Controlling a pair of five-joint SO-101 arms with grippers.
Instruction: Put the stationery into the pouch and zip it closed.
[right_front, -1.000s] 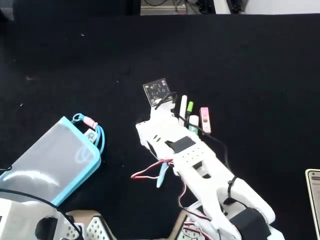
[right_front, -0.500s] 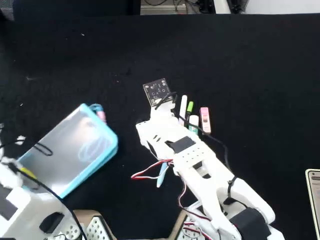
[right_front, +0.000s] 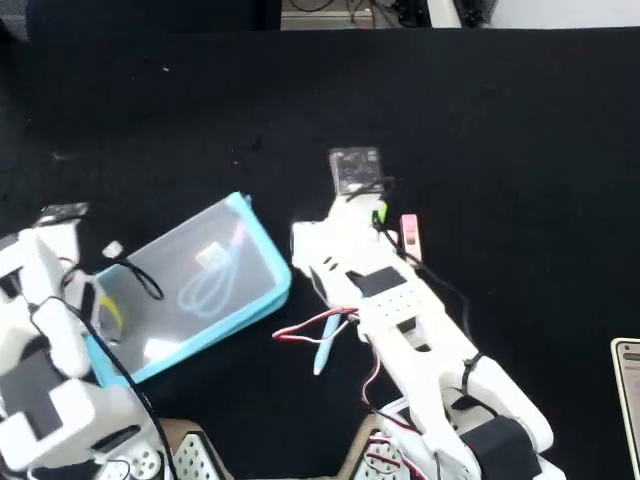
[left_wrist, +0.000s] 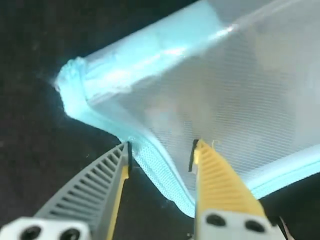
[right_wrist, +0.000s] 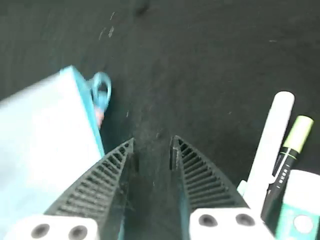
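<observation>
The pouch (right_front: 200, 285) lies at the near left of the table (right_front: 500, 120), its near edge between the left gripper's (left_wrist: 160, 150) fingers. Just right of the pouch comes the right gripper (right_wrist: 152, 145), and right of that the pens (right_wrist: 267, 145) lie side by side. One slim pen (right_front: 325, 350) lies partly under the right arm.

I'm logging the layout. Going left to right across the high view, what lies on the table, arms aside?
pouch → light-blue pen → green marker → pink eraser → pale object at the right edge
</observation>
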